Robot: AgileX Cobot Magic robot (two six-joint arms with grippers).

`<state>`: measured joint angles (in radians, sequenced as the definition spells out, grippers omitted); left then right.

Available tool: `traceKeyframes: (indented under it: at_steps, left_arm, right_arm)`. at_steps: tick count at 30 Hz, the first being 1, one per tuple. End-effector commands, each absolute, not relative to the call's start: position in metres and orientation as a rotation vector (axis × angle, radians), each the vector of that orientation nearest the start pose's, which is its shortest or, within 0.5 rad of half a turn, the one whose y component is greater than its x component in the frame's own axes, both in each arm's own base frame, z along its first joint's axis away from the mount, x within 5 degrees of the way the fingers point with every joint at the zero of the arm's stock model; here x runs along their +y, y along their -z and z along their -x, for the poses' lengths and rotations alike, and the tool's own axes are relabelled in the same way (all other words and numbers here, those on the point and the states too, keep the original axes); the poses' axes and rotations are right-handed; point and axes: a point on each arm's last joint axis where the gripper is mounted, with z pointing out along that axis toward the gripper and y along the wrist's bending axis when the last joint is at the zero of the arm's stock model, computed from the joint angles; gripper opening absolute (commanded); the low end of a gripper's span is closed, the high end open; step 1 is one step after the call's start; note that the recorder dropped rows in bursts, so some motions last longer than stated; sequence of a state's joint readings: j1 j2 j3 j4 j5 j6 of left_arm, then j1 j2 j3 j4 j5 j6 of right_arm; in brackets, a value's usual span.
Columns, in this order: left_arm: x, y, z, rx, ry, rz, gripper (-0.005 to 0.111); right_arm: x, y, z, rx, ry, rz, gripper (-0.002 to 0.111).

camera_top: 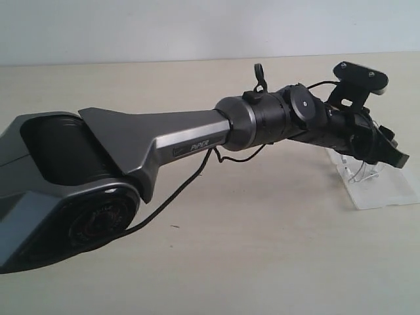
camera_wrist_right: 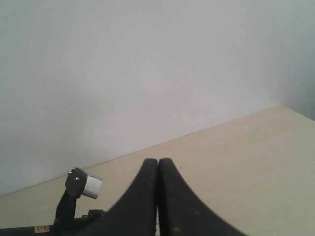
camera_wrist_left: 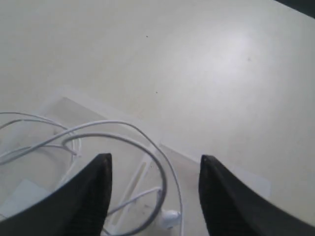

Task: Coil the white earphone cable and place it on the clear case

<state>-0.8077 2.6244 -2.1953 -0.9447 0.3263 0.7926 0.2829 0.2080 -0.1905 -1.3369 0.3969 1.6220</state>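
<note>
The clear case (camera_top: pixel 387 191) lies flat on the table at the right of the exterior view. My left gripper (camera_top: pixel 392 156) hovers just above it, reached far across. In the left wrist view the left gripper (camera_wrist_left: pixel 155 157) is open, with nothing between its black fingers (camera_wrist_left: pixel 88 196). Beneath it the white earphone cable (camera_wrist_left: pixel 114 122) lies in loose loops on the clear case (camera_wrist_left: pixel 74 105), one earbud (camera_wrist_left: pixel 170 217) showing near the hinge. A pale label patch (camera_wrist_left: pixel 22 194) shows on one half. My right gripper (camera_wrist_right: pixel 158 161) is shut and empty, facing the wall, and does not appear in the exterior view.
The long grey left arm (camera_top: pixel 151 141) stretches across the beige table (camera_top: pixel 249 249), trailing its black cable (camera_top: pixel 177 193). A white wall (camera_top: pixel 197 26) runs behind the table's far edge. A black bracket with a white cylinder (camera_wrist_right: pixel 88 186) sits on the left arm's wrist.
</note>
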Motion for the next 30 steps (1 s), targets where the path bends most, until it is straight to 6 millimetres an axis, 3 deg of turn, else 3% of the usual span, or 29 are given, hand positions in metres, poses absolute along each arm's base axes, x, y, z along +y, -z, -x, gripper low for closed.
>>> traceKeyframes:
  at_steps: [1,7,15,18,23,30]
  left_arm:
    - [-0.439,-0.122,-0.387,2.023,0.847,-0.846,0.053]
    - [-0.440,-0.128,-0.390,2.027,0.909,-0.732,0.053]
    - [-0.453,-0.143,-0.382,1.989,0.963,-0.729,0.053]
    - [-0.455,-0.144,-0.380,2.021,1.003,-0.639,0.062]
    - [-0.456,-0.137,-0.377,2.023,0.965,-0.736,0.066]
    - [-0.451,-0.123,-0.370,1.992,0.778,-1.107,0.066]
  right_arm:
    - [-0.015,-0.255,-0.071,1.566,-0.145,-0.305,0.000]
    - [-0.015,-0.255,-0.071,1.566,-0.145,-0.305,0.000]
    - [-0.015,-0.255,-0.071,1.566,-0.145,-0.305,0.000]
    - [-0.015,-0.255,-0.071,1.566,-0.145,-0.305,0.000]
    - [-0.015,-0.255,-0.071,1.567,-0.135,-0.303,0.000]
    - [-0.015,-0.255,-0.071,1.568,-0.133,-0.301,0.000]
